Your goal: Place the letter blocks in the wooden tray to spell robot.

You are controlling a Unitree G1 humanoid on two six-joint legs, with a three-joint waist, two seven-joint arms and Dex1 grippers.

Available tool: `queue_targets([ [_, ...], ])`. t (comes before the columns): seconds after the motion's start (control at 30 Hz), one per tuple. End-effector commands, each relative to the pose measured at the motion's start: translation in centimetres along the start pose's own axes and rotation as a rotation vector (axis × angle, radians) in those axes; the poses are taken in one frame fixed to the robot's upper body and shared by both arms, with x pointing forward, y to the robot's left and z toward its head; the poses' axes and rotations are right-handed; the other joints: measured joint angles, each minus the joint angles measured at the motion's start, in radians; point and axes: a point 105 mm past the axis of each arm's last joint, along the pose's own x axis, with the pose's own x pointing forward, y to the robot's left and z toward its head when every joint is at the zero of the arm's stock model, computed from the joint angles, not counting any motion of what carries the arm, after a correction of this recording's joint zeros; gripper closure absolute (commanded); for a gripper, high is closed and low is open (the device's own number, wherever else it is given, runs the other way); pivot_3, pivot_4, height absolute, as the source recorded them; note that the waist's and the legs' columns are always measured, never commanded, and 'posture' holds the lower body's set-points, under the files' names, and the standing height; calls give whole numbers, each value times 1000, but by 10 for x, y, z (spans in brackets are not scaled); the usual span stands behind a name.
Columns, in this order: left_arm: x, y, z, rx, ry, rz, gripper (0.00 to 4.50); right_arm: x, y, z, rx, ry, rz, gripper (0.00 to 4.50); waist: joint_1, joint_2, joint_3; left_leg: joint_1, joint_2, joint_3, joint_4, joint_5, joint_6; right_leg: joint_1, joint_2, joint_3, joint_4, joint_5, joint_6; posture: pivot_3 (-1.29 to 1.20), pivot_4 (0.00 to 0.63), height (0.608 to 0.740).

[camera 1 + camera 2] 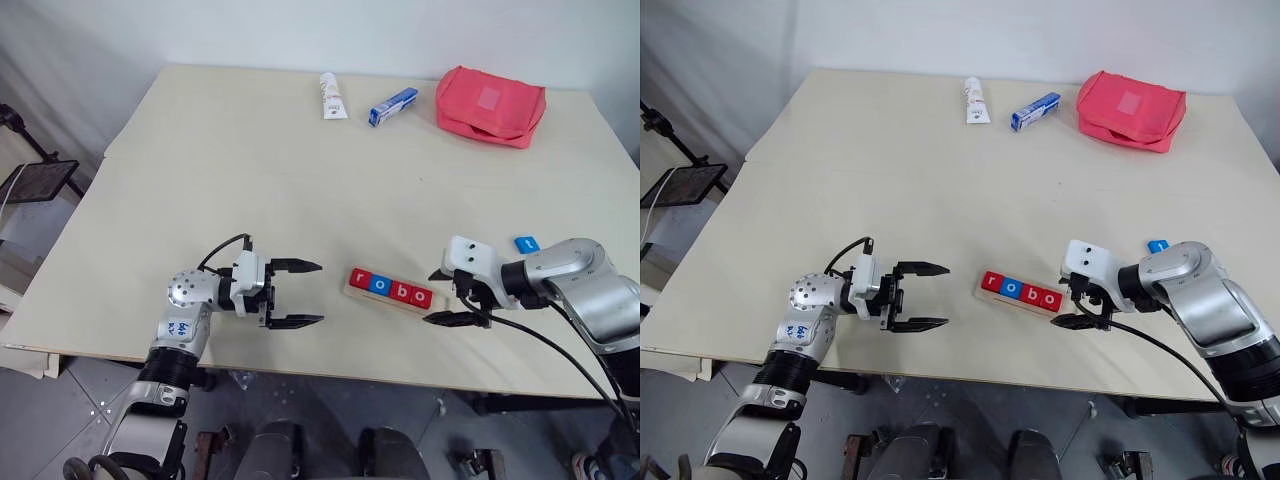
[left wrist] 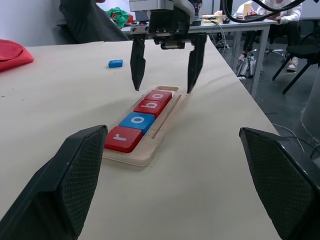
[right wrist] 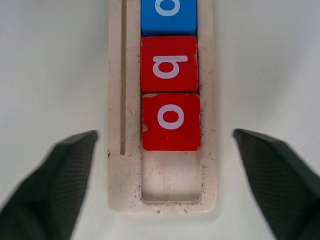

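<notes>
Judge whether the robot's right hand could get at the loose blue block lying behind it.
Probably yes: the small blue block lies alone on bare table beside the open right hand, nothing blocking it.

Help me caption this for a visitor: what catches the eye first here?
Near the table's front edge, the wooden tray holds four letter blocks reading "robo", with its last slot bare. The right gripper hangs open at that bare end, and a lone blue block lies on the table behind that arm. The left gripper is open too, facing the tray's other end.
</notes>
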Motion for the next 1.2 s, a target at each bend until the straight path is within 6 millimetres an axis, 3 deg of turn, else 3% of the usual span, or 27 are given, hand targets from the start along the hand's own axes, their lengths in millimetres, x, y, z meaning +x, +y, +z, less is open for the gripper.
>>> queue_targets([
  [0.03, 1, 4, 7, 33, -16, 2, 0, -12, -3, 9, -26, -24, -34, 41, 0, 0, 0, 0, 0, 0, 0, 0, 0, 0, 0, 0, 0, 0, 0, 0, 150, 740],
  [0.33, 3, 5, 7, 31, -22, -2, 0, -35, -4, -2, 61, -68, -132, 41, 2, 0, 0, 0, 0, -1, 0, 0, 0, 0, 0, 0, 0, 0, 0, 0, 150, 740],
  [0.53, 3, 5, 7, 25, -24, -3, 0, -61, -16, -30, 205, -105, -320, 41, 4, 0, 0, 0, 0, 0, 0, 0, 0, 0, 0, 0, 0, 0, 0, 0, 150, 740],
  [0.67, 5, 5, 6, 20, -28, -6, 0, -93, -36, -62, 390, -201, -618, 41, 6, 0, 0, 0, -1, 0, 0, 0, 0, 1, 0, 0, 0, 0, 0, 0, 150, 740],
  [0.73, 6, 5, 6, 17, -30, -9, 0, -100, -41, -69, 435, -235, -706, 41, 4, 0, 0, 0, -1, 0, 0, 0, 0, 0, 0, 0, 0, 0, 1, 0, 150, 740],
  [0.97, 12, 3, 6, 6, -42, -37, 0, -101, -64, -89, 520, -257, -848, 41, -1, 0, 0, 2, 0, 2, -1, 0, 0, 1, 0, 1, 0, 0, 1, 0, 150, 740],
  [1.2, 13, 2, 7, 9, -43, -57, 0, -92, -101, -92, 551, -293, -847, 41, -4, 0, 0, 2, 1, 3, -1, 0, 0, 1, 0, 1, 0, 0, 1, 0, 150, 740],
])
